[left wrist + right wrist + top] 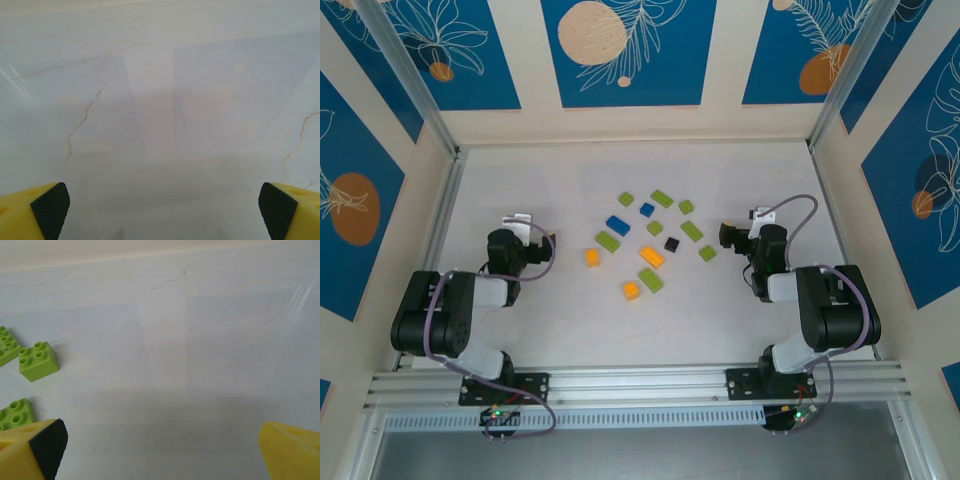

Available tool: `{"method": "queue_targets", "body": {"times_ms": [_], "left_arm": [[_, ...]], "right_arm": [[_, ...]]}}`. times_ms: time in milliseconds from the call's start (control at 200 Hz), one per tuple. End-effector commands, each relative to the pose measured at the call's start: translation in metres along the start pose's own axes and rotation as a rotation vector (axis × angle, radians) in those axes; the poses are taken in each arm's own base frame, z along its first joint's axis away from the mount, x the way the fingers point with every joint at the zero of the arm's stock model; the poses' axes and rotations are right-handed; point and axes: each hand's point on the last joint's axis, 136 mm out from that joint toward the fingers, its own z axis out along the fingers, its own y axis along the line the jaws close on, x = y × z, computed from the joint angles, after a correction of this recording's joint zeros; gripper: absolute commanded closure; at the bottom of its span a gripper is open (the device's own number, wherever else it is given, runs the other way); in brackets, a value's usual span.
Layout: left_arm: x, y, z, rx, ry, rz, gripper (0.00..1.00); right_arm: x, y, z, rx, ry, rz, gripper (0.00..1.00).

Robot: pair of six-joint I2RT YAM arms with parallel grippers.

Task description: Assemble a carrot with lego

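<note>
Left pincer [160, 212] and right pincer [160, 452] wide apart, empty, fingertips [50, 210] half out of frame; lego [39, 360] partly off-edge.

No text, label, brand or number is showing legibly, neither on the lego [651, 257] nor around it.

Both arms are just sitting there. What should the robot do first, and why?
Probably the left end effector, open and empty over bare table, should reach toward the nearest orange brick: nothing looks joined, and a carrot's body needs orange.
</note>
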Motion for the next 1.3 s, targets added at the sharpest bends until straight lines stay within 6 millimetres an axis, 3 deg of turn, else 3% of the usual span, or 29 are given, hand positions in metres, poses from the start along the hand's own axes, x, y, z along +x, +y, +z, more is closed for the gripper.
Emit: {"method": "queue_targets", "body": {"times_ms": [0,810,895,1005,1125,1290], "left_arm": [[-0.015,-0.003,0.002,0.019,-0.046,0.015,0.0],[-0.015,-0.003,0.001,0.019,-0.046,0.015,0.0],[-0.015,-0.003,0.001,0.018,-0.05,0.015,0.0],[-0.042,0.011,-0.012,-0.052,-0.007,-0.018,0.0],[-0.072,0.029,-0.037,-0.152,0.038,-0.12,0.0],[-0.1,0.022,-0.069,-0.11,0.026,-0.235,0.0]], "right_arm": [[-0.014,0.003,0.002,-0.019,-0.037,0.011,0.01],[-0.015,0.003,0.002,-0.018,-0.038,0.006,0.0],[-0.015,0.003,0.001,-0.012,-0.042,0.003,0.08],[-0.028,0.006,-0.005,0.031,-0.042,-0.029,0.1],[-0.049,0.013,-0.022,0.089,0.073,0.01,0.09],[-0.065,0.068,-0.066,-0.079,0.225,0.063,0.01]]}}
